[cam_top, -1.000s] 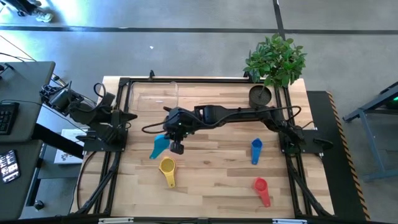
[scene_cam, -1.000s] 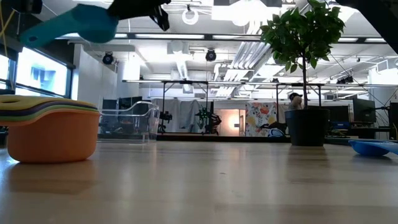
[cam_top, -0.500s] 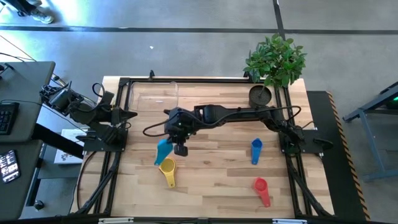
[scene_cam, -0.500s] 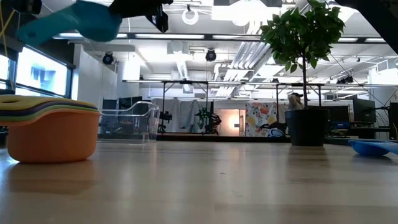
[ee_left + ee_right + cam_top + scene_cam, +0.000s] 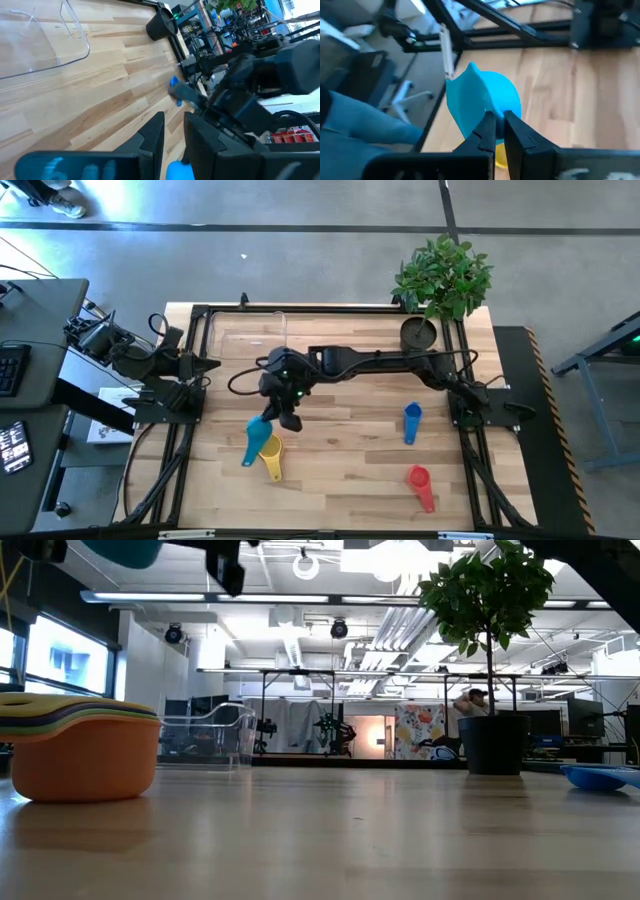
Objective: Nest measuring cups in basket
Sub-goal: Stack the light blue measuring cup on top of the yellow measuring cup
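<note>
Light blue cup [image 5: 258,442] is pinched by its handle in my right gripper [image 5: 287,418], jaws clamped tight on it, hanging above the yellow-topped stack of cups [image 5: 271,453] near the counter's [image 5: 340,480] front-left. Stack reads orange at the bottom w/ yellow on top [image 5: 78,750] in low view. Basket [image 5: 245,333] sits at back-left, well apart. Dark blue cup [image 5: 412,421] and red cup [image 5: 420,483] lie loose on the right side. Left gripper [image 5: 172,131] parked at the left edge, jaws nearly together, holding nothing.
</note>
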